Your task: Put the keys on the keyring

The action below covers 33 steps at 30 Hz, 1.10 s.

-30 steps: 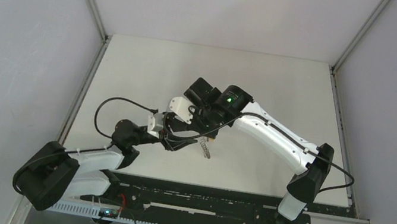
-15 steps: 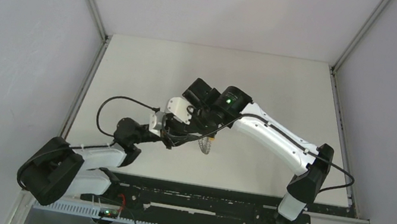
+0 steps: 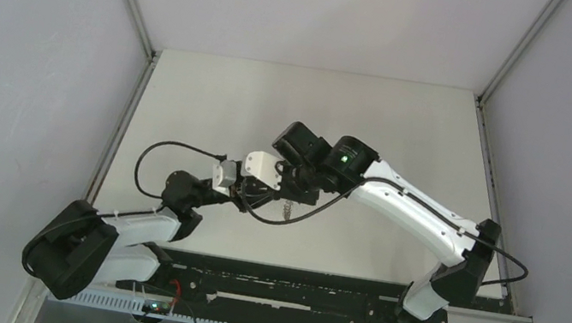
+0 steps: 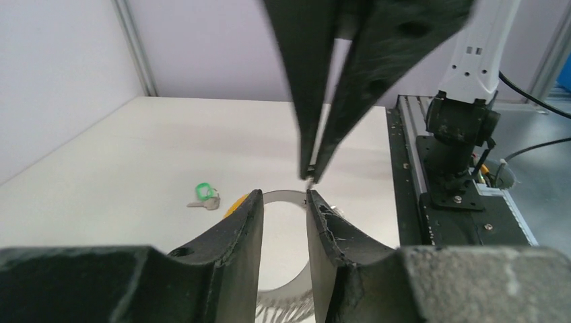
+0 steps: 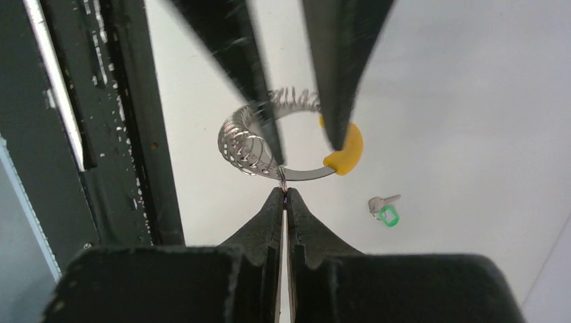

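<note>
The keyring is a grey band with a wire coil and a yellow section. It hangs in the air from my right gripper's tips, above the table. My left gripper has its jaws partly apart astride the ring. Table shows through the gap, and I cannot tell whether they press on the ring. My right gripper is shut, and a thin sliver of metal at its tips touches the ring's band. The green-headed key lies flat on the table. The orange-headed key is hidden.
A black rail runs along the table's near edge. The right arm's base stands on it. A black cable loops over the left arm. Grey walls enclose the table at the back and both sides.
The right arm has swung its wrist and elbow to the right. Both grippers and the ring have shifted slightly. The left jaws have narrowed.
</note>
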Tool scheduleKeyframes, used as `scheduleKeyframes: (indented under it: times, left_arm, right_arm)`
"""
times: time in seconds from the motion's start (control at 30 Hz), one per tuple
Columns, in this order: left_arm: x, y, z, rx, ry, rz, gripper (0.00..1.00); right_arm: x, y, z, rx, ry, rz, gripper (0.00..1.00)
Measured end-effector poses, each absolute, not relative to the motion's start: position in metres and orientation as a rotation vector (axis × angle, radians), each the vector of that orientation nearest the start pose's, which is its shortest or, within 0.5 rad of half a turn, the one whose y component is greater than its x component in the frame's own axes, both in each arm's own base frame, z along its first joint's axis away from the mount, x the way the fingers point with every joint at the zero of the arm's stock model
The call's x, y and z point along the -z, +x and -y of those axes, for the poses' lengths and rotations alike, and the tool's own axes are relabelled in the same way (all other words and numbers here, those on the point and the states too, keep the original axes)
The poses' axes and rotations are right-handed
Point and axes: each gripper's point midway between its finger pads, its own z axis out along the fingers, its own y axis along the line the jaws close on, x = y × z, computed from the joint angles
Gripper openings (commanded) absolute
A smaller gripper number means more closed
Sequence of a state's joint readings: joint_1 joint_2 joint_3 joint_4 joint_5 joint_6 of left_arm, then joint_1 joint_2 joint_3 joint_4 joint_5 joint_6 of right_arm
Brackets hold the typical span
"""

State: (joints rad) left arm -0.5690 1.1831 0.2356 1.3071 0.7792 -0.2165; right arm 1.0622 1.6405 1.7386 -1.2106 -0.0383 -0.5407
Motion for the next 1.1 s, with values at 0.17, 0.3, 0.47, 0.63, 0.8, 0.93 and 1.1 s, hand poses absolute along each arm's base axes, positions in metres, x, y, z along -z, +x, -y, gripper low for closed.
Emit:
scheduleKeyframes:
  times: [0.17, 0.3, 0.47, 0.63, 0.8, 0.93, 1.1]
  left_arm:
    - [-0.228, 0.190, 0.272, 1.113, 0.902, -1.058, 0.35]
    - [-0.228, 0.187, 0.272, 1.121, 0.913, -1.053, 0.39]
    - [-0.227, 0.177, 0.274, 1.149, 0.965, -1.030, 0.40]
    - [-0.227, 0.170, 0.274, 1.167, 1.000, -1.010, 0.40]
    - [-0.227, 0.167, 0.276, 1.178, 1.011, -1.003, 0.37]
    - [-0.227, 0.166, 0.277, 1.181, 1.013, -1.002, 0.34]
    - [-0.227, 0.167, 0.277, 1.180, 1.008, -1.004, 0.27]
  right_arm:
    - [-0.232, 0.172, -0.299, -0.264, -1.980, -1.781, 0.00]
    - [-0.234, 0.171, -0.301, -0.280, -1.983, -1.757, 0.00]
    - [-0.234, 0.172, -0.303, -0.280, -1.982, -1.750, 0.00]
    - [-0.235, 0.173, -0.305, -0.282, -1.979, -1.736, 0.00]
    - [-0.236, 0.172, -0.309, -0.284, -1.989, -1.715, 0.00]
    - [-0.235, 0.169, -0.310, -0.286, -1.997, -1.708, 0.00]
    - [-0.235, 0.167, -0.312, -0.289, -2.010, -1.696, 0.00]
